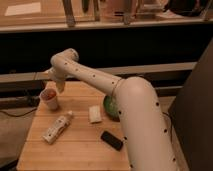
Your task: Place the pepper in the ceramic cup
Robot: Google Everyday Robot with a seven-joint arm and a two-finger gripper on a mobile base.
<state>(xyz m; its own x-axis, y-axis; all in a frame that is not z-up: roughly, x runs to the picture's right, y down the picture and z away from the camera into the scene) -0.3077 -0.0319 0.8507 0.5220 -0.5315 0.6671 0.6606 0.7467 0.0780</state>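
The white ceramic cup [50,101] stands near the far left edge of the wooden table [80,150]. The orange-red pepper [49,93] sits in the cup's mouth. My gripper [58,85] hangs just above and behind the cup, slightly to its right, at the end of the white arm [100,82] that reaches in from the right. The gripper is clear of the pepper.
A white bottle [57,127] lies on its side at the front left. A small white block [94,114] lies mid-table. A green bowl [110,106] is partly hidden behind my arm. A black flat object [111,140] lies near the front.
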